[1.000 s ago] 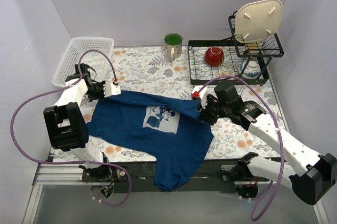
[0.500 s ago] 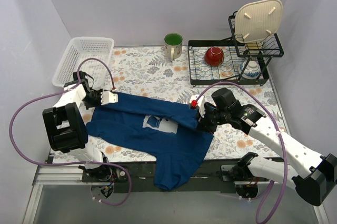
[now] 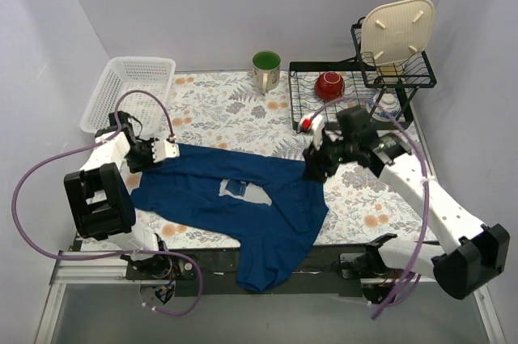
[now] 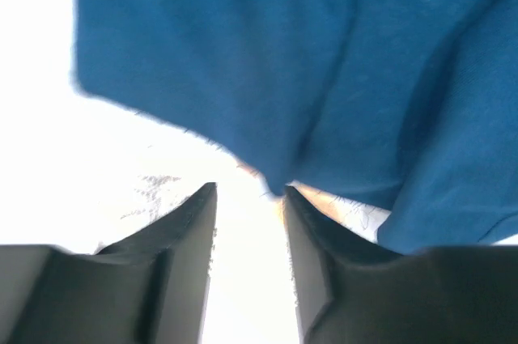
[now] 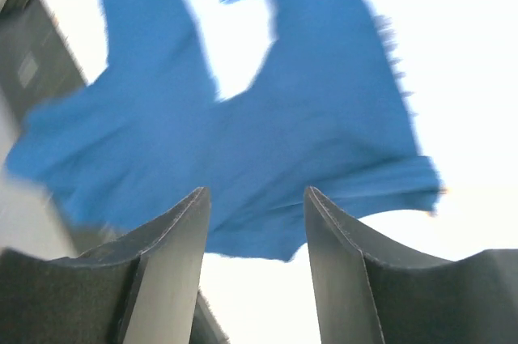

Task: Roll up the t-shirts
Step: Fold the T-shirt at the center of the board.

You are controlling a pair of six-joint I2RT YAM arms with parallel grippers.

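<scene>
At the near edge of the worktop (image 3: 356,206), one end of the dark blue t-shirt (image 3: 275,218) hangs over the front; the rest lies creased on the flowered surface, its far edge doubled over so only part of a pale print shows. The left fingers (image 3: 172,150) sit at its left corner, narrowly parted, nothing between them. The right fingers (image 3: 312,169) hang over its right corner, wider apart, holding nothing. Farther back stand a white basket (image 3: 129,89) at the left, a green-lined mug (image 3: 265,70), and a wire rack (image 3: 303,109) holding a red bowl (image 3: 329,86), a patterned cup (image 3: 387,106) and, on its upper tier, a leaning cream plate (image 3: 396,31)
</scene>
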